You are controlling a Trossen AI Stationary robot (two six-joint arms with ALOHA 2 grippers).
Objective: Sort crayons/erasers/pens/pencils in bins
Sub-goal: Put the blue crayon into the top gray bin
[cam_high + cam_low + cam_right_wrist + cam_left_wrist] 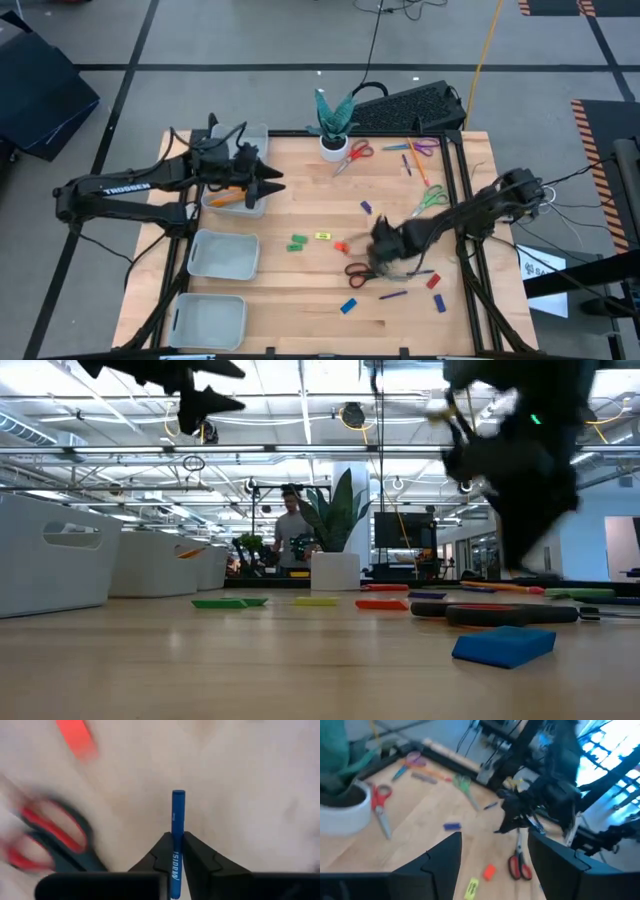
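high view: straight down over my whole table (300, 300), both my arms in frame
low view: tabletop height, level across the table into the room; blue eraser (503, 645) nearest
left wrist view: looks across the table at my right arm
right wrist view: pointing down, very near the wood
shared: red scissors (50, 840) show in high, left wrist, right wrist

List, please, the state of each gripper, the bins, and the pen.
Right gripper: jaws shut on the blue pen.
Blue pen: held, above the table.
Left gripper: jaws open, empty, above the second bin.
Second bin from the far end: holds an orange item.
Two near bins: empty.
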